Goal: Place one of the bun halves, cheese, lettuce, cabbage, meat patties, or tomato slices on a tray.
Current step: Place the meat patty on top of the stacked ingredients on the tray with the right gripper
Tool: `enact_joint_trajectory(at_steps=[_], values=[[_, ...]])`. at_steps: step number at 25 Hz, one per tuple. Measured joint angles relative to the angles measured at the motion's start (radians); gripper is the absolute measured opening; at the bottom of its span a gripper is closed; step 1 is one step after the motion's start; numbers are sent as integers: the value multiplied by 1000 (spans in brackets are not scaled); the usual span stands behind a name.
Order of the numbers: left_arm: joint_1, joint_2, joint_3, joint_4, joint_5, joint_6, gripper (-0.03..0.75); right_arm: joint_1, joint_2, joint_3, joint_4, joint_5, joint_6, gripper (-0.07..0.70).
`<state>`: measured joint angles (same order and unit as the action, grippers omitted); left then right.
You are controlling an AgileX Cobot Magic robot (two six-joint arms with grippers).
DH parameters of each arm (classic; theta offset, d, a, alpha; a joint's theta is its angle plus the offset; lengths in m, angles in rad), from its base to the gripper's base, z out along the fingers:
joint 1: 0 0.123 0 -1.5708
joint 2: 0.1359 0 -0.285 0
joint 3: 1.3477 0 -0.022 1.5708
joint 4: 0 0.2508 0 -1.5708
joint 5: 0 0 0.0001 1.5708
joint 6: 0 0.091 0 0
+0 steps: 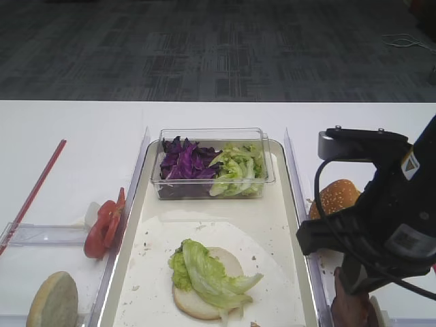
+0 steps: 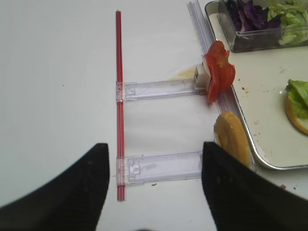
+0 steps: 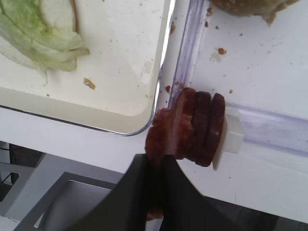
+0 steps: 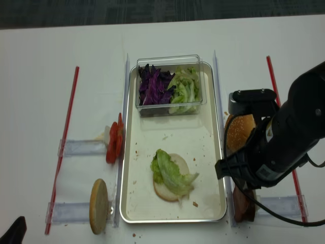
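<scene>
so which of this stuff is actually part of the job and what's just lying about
Job:
- tray
- bun base with lettuce on it, on the tray
- meat patties, right end effector shut on the nearest
- tomato slices
- boxed cabbage

Lying about:
- red rod
- clear holder rails

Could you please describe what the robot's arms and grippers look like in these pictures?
The right arm is bulky and matte black, with a black cable looping beneath it, small grey labels and a yellow triangular sticker. The right gripper and left gripper have plain black fingers, the left's broad and rounded.
</scene>
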<state>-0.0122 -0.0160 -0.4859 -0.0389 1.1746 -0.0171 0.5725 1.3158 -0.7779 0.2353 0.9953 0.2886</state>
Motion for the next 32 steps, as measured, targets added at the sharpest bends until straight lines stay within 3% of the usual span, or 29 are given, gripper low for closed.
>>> enact_joint_trajectory(at_steps=[16,29,32], values=[[0,0,0,0,0,0,428,0,0,-43,12,11,-17,78],[0,0,0,0,0,0,428,0,113,-124,32,38,-99,78],[0,0,0,0,0,0,428,-33,135,-140,76,38,-141,78]])
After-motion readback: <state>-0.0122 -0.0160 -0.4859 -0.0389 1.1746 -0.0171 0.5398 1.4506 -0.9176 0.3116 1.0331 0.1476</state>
